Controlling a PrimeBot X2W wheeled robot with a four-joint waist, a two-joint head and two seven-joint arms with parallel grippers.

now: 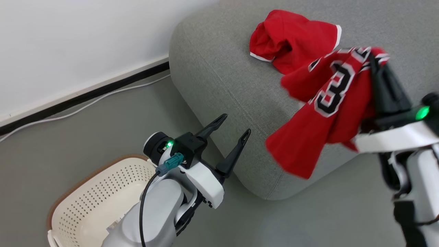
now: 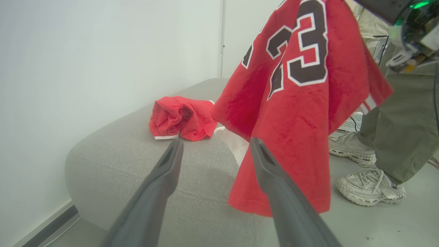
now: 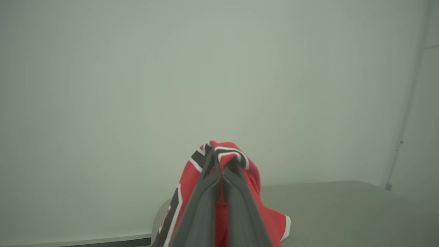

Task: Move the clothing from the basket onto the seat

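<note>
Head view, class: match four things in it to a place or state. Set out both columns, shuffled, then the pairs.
1. jersey
2. plain red garment
3. basket
4. left gripper

A. on the floor beside the sofa
B. open, holding nothing
C. hanging from the shut right gripper
D. crumpled on the sofa

Pairs: 1-C, 2-D, 3-A, 4-B

Probably a test lab dressed as living space: bare white wall (image 1: 68,41) and black skirting (image 1: 85,97) at 10 o'clock, loose white cable (image 1: 85,106) along grey floor (image 1: 51,154), lone grey sofa (image 1: 223,68) at 1 o'clock, bystander's trainers (image 2: 370,187) nearby.
</note>
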